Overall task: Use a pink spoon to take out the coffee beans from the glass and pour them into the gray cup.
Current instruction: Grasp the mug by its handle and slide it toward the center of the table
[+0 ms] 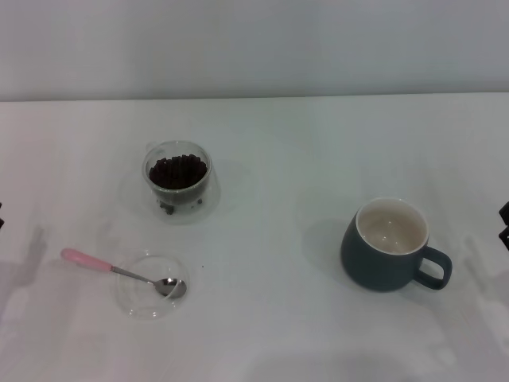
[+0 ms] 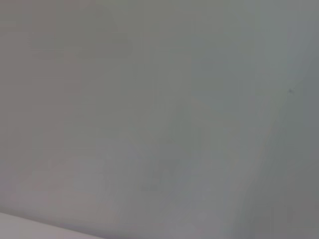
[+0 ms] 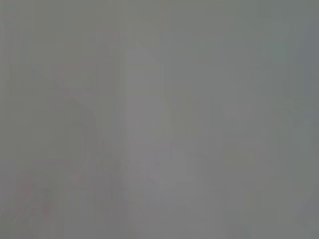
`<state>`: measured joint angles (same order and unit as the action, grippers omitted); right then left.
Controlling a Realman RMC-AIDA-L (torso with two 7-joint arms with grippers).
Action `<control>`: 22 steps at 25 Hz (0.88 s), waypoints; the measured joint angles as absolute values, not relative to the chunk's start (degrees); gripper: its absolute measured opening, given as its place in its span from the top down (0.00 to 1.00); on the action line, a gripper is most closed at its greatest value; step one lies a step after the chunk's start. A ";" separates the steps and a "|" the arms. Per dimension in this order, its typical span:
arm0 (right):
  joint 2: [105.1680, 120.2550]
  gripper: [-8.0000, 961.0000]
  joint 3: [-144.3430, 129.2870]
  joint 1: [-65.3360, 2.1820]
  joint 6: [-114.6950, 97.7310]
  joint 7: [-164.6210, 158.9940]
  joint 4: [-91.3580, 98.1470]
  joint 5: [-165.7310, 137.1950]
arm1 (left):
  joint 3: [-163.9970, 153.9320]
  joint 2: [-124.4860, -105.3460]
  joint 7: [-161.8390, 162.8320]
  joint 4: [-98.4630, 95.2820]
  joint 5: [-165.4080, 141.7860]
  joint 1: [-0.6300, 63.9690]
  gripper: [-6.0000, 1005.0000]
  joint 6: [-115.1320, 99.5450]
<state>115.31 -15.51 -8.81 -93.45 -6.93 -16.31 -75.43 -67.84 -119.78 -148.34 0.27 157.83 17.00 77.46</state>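
Left pincer (image 1: 1,215) raised, off to the left of pink spoon (image 1: 119,272)

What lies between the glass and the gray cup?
Nothing: in the head view, only bare white table separates the glass from the gray cup. The spoon lies elsewhere, nearer the robot.

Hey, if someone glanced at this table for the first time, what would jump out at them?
Probably the glass full of dark coffee beans at the back left, and the big gray cup, empty, on the right. Near the front left, the pink spoon lies with its bowl resting in a shallow clear dish.
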 joint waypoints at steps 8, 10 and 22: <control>115.31 0.19 -15.74 -8.99 -94.01 -6.94 -16.57 -76.77 | -67.95 -119.79 -148.38 0.26 157.10 17.07 0.22 77.42; 115.30 0.19 -16.09 -8.97 -94.06 -6.95 -17.03 -76.80 | -68.00 -119.79 -148.47 0.26 157.08 17.07 0.22 77.43; 115.15 0.19 -27.80 -8.46 -89.48 -6.95 -17.70 -76.91 | -68.02 -119.80 -148.54 0.26 156.81 17.05 0.22 77.43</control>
<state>115.15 -27.80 -8.46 -89.48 -6.95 -17.70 -76.91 -68.02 -119.80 -148.54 0.26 156.81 17.05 77.43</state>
